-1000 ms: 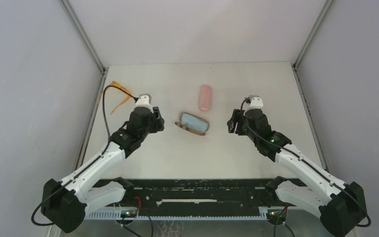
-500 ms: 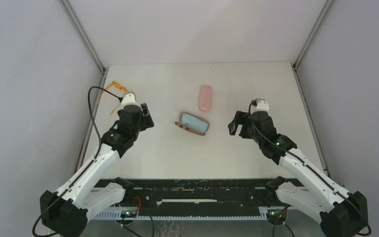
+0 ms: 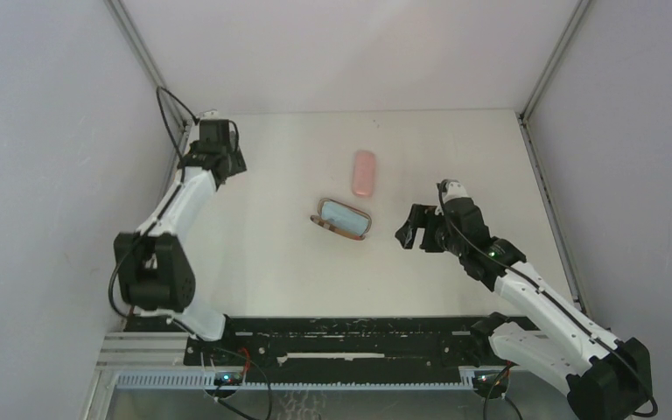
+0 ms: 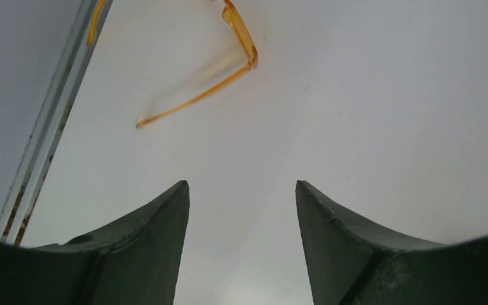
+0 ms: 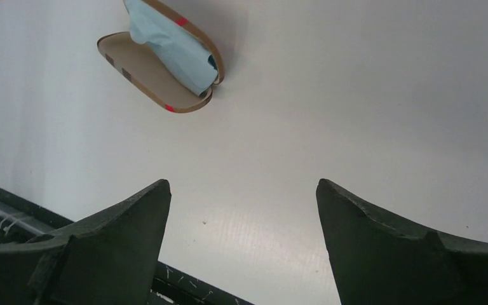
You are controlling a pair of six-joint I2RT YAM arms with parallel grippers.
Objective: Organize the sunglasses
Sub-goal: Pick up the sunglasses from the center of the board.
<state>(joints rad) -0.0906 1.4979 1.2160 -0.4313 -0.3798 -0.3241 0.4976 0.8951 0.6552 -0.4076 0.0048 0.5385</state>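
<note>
The orange sunglasses lie on the white table by the left wall rail. They show only in the left wrist view, a little ahead of my open left gripper. From above, my left gripper hangs over the table's far left part and the arm hides the glasses. My right gripper stands open and empty right of the table's middle, its fingers spread over bare table. No other sunglasses show.
A brown case lies open at the table's middle with a light-blue cloth in it. A shut pink case lies behind it. Grey walls close in the left, right and back edges.
My left arm has swung out to the far left of the table, over the orange sunglasses. My right gripper has slid a little toward the front left. Both grippers have opened wider.
</note>
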